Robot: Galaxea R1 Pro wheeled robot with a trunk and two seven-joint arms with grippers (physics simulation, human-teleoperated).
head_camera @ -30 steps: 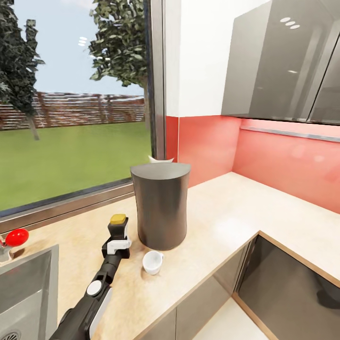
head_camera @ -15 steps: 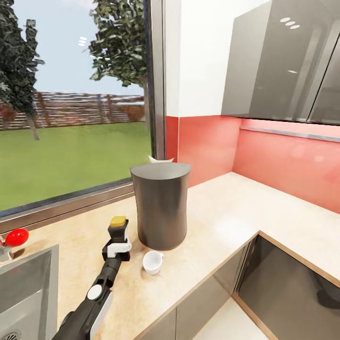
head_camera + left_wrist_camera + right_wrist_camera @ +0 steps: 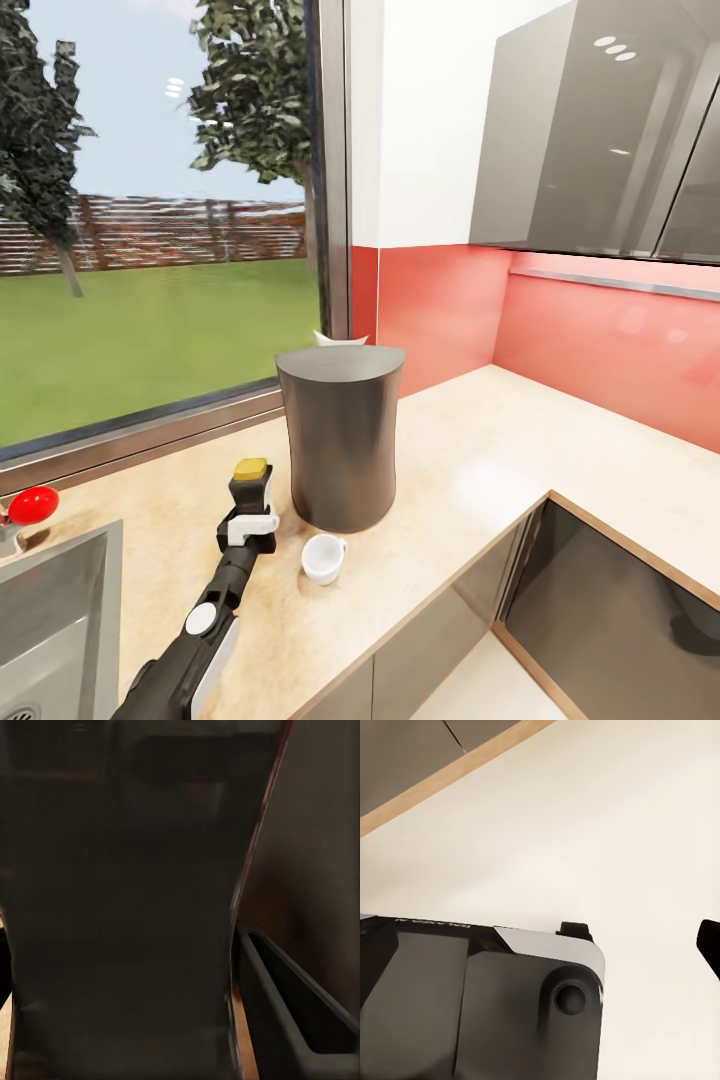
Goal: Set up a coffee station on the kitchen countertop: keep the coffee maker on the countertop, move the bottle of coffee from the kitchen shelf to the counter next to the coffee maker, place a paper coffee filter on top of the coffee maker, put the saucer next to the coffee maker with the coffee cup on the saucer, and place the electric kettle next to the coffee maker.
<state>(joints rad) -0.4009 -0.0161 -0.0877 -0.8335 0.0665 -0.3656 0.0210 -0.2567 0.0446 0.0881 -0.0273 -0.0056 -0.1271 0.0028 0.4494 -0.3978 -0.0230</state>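
The dark grey coffee maker point(image 3: 340, 450) stands on the beige countertop point(image 3: 480, 450) by the window. A white paper filter point(image 3: 340, 339) peeks up at its top rear edge. A small white coffee cup point(image 3: 322, 556) sits on the counter just in front of it. Left of the coffee maker, my left gripper point(image 3: 250, 497) is shut on the dark bottle of coffee with a yellow cap point(image 3: 250, 467). In the left wrist view the dark bottle point(image 3: 127, 907) looms close beside one finger point(image 3: 300, 1012). The right wrist view shows one dark fingertip point(image 3: 709, 945) over pale floor.
A steel sink point(image 3: 60, 600) lies at the left, with a red knob point(image 3: 30, 504) behind it. Grey wall cabinets point(image 3: 600, 130) hang above the red backsplash. A dark glass-fronted unit point(image 3: 620, 620) sits under the counter's right leg. Part of the robot's base point(image 3: 472, 1005) appears in the right wrist view.
The left gripper and bottle have sunk very slightly beside the coffee maker. The view has hardly changed.
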